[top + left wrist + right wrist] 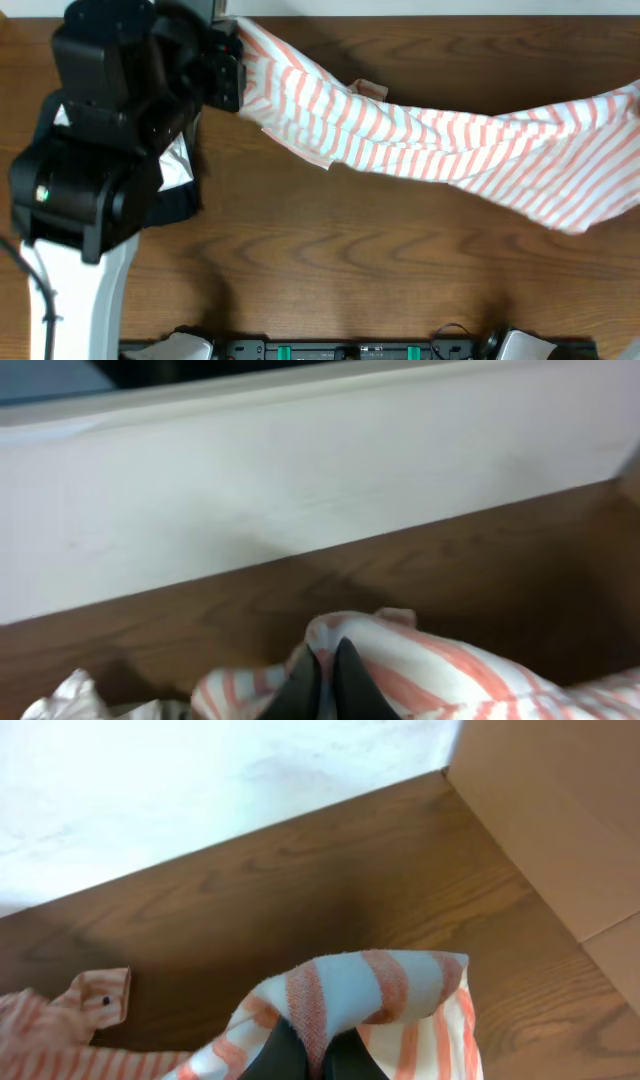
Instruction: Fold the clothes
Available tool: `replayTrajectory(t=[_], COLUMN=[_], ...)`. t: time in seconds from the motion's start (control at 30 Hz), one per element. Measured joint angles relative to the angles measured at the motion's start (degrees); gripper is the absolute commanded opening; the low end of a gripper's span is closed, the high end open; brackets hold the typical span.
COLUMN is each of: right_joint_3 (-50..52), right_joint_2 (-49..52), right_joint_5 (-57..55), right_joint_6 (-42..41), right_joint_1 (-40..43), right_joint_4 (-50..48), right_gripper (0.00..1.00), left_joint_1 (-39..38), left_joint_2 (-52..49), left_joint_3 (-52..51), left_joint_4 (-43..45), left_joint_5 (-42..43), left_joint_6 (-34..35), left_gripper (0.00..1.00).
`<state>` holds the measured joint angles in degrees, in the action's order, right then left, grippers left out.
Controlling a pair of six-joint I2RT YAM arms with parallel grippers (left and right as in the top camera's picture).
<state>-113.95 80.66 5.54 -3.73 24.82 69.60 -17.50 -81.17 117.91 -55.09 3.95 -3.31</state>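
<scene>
The clothes, a white shirt with salmon-orange stripes (pixel 440 140), hang stretched across the back of the wooden table (pixel 350 270), from the far left to the right edge. My left gripper (pixel 238 48) is shut on the shirt's left end. In the left wrist view its dark fingers (pixel 325 665) pinch a fold of the striped cloth (pixel 450 670). My right gripper is outside the overhead view. In the right wrist view it (pixel 318 1058) is shut on a striped edge (pixel 350 985) that drapes over its fingertips.
A black garment (pixel 180 205) and a plain white one (pixel 178 165) lie under my left arm (pixel 110 110). A white wall (pixel 300 480) runs along the table's back. A cardboard box (pixel 560 810) stands at the right. A buttoned cuff (pixel 100 998) hangs above the wood.
</scene>
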Motion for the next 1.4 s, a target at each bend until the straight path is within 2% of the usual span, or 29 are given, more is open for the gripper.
replayTrajectory(t=[0.17, 0.33, 0.53, 0.7, 0.83, 1.0, 1.13, 1.27, 1.4], right_joint_3=[-0.11, -0.07, 0.07, 0.13, -5.31, -12.7, -15.1, -15.65, -13.81], right_joint_2=[7.52, 19.69, 32.35, 35.47, 34.75, 30.21, 24.46, 22.56, 23.74], right_joint_5=[-0.04, -0.04, 1.81, 4.35, 5.16, 4.7, 2.75, 0.2, -2.36], right_joint_6=[0.11, 0.76, 1.18, -1.36, -3.5, -3.56, -2.69, -0.72, 1.18], right_joint_1=[0.0, -0.48, -3.26, -5.42, -5.62, -5.49, -4.85, -4.15, -4.11], right_joint_4=[-0.07, -3.1, -16.2, -25.57, -25.99, -21.75, -14.82, -4.85, 5.99], right_gripper=[0.01, 0.01, 0.01, 0.01, 0.01, 0.01, 0.01, 0.01, 0.01], left_joint_1=[2.95, 5.99, 8.74, 9.86, 9.86, 9.88, 9.88, 9.9, 9.9], left_joint_2=[-7.26, -20.2, -34.77, -39.95, -39.89, -37.88, -32.79, -28.46, -28.72], left_joint_3=[0.02, -0.04, -0.48, -1.07, 6.32, 22.18, 27.52, 28.81, 28.28], left_joint_4=[0.02, 4.04, 21.68, 39.6, 41.7, 32.98, 21.38, 1.22, -16.87], left_joint_5=[-0.55, -0.48, 2.4, 5.11, 5.7, 6.93, 8.59, 9.62, 9.9], left_joint_6=[-0.02, -0.17, -0.63, -0.79, -0.35, -0.24, -0.39, -0.59, -0.63], left_gripper=[0.06, 0.06, 0.06, 0.06, 0.06, 0.06, 0.06, 0.06, 0.06])
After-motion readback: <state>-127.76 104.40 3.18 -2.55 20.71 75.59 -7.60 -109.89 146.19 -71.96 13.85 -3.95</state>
